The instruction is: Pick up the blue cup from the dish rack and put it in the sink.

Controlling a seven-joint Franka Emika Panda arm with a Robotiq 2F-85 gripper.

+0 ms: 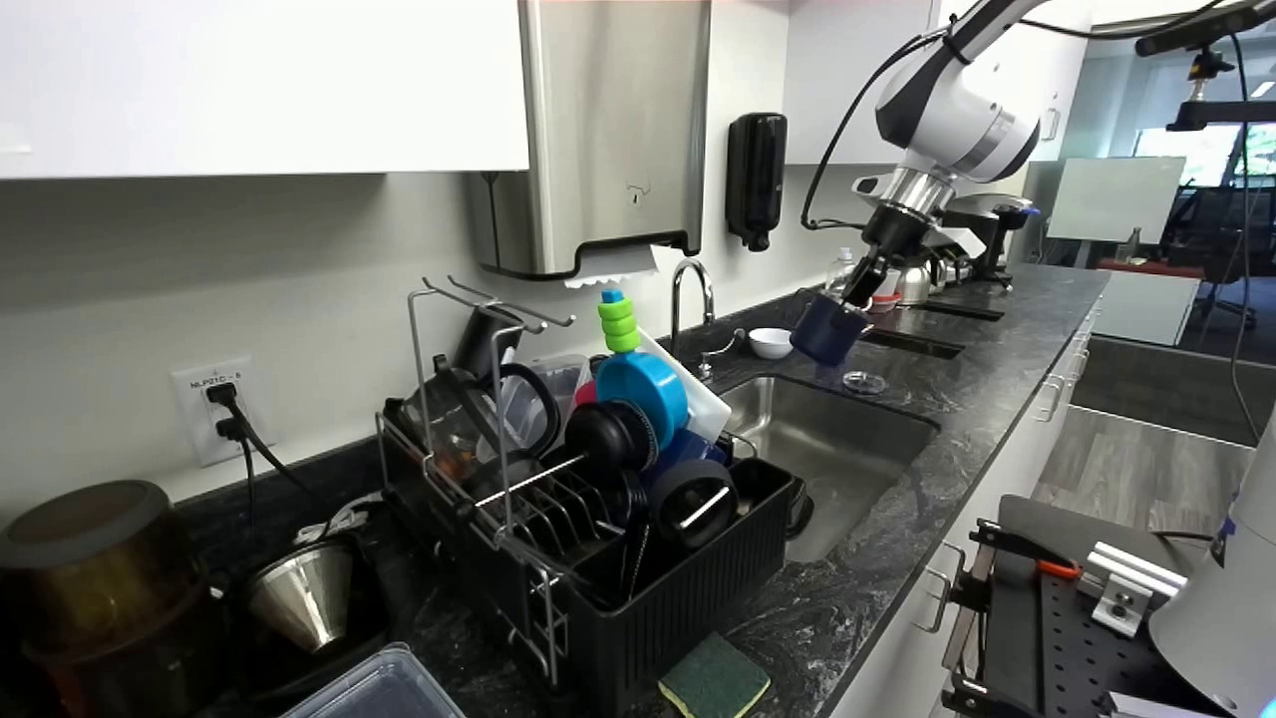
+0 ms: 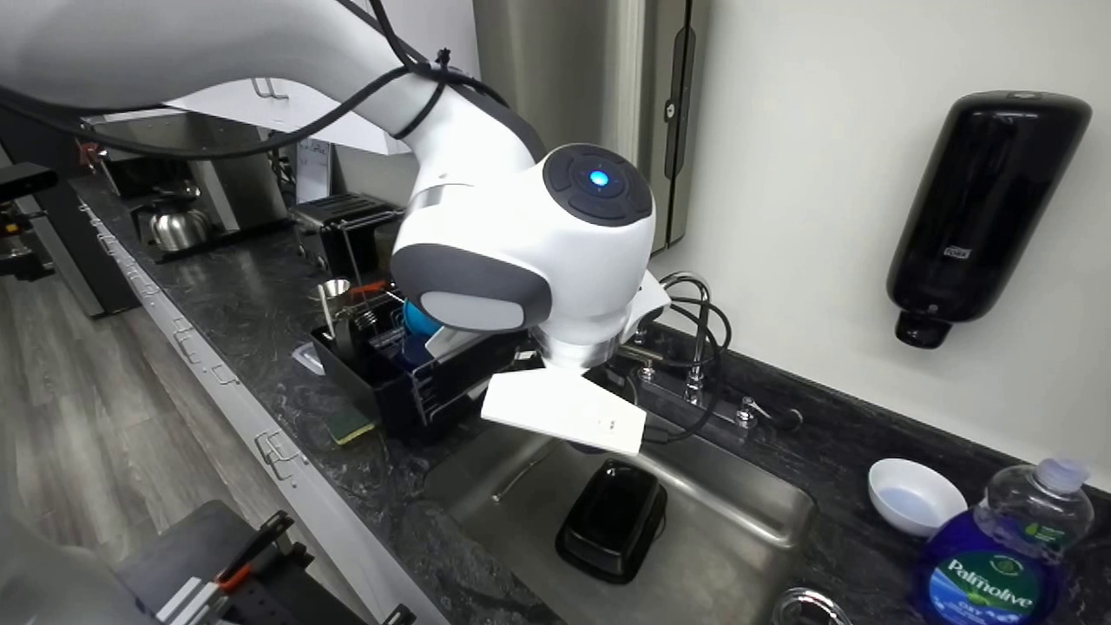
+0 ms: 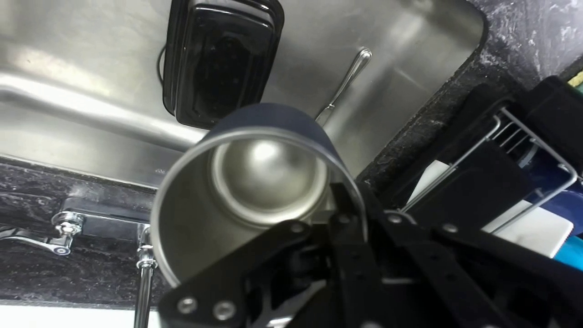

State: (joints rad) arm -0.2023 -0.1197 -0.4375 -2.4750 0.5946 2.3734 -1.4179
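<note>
Sink [image 3: 314, 54] with black container [image 3: 223, 61] and utensil [image 3: 354, 70], blue cup [image 1: 825, 331] tilted above, gripped by end effector [image 3: 356, 196], loaded dish rack [image 1: 688, 588]

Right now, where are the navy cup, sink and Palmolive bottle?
Navy cup [image 1: 827, 334], in an exterior view: outer wall.
Sink [image 2: 707, 542], in an exterior view: floor.
Palmolive bottle [image 2: 988, 580], in an exterior view: label.

Office kitchenette, by the looks: stainless sink [image 1: 842, 434], dish rack [image 1: 698, 570], Tork soap dispenser [image 2: 985, 208], paper-towel dispenser [image 1: 620, 130]; whiteboard [image 1: 1116, 202], office chair [image 1: 1222, 224] behind.
</note>
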